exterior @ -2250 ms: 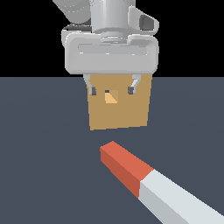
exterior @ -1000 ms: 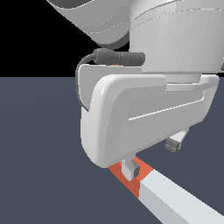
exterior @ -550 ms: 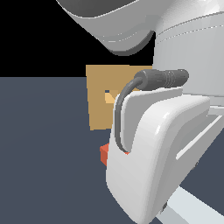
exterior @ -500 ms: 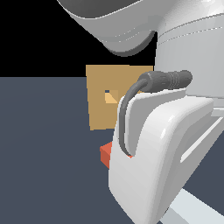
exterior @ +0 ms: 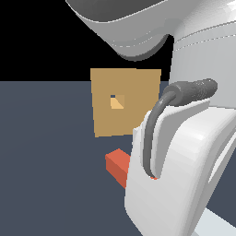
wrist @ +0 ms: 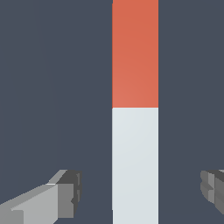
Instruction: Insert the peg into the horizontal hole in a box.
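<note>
In the wrist view I see the gripper (wrist: 140,192) with its fingers (wrist: 65,194) spread wide, one on each side of the peg (wrist: 135,131) at its pale grey-white section, neither touching it. In the exterior view the peg's red-orange end (exterior: 118,165) lies on the dark floor (exterior: 46,161) just in front of the tan box (exterior: 125,102). The hole (exterior: 117,101) sits near the middle of the box face, with the arm body (exterior: 184,161) covering most of the peg.
</note>
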`<control>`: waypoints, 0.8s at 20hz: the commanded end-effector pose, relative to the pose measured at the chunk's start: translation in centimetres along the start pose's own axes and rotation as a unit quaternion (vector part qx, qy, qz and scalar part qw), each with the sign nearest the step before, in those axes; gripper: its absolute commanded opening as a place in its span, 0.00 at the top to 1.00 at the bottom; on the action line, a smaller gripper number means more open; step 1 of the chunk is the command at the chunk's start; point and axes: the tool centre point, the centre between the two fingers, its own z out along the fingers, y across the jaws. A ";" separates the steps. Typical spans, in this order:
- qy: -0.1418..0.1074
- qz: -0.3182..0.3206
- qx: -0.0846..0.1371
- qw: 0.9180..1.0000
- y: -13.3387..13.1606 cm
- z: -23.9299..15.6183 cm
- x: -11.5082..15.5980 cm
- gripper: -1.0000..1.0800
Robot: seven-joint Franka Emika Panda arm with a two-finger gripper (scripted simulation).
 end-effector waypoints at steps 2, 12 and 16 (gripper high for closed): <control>0.000 0.000 0.000 1.000 0.0 0.1 0.0 0.04; 0.000 0.000 0.000 1.000 -0.1 4.5 0.1 0.04; 0.000 0.000 0.000 1.000 0.0 5.2 0.1 0.04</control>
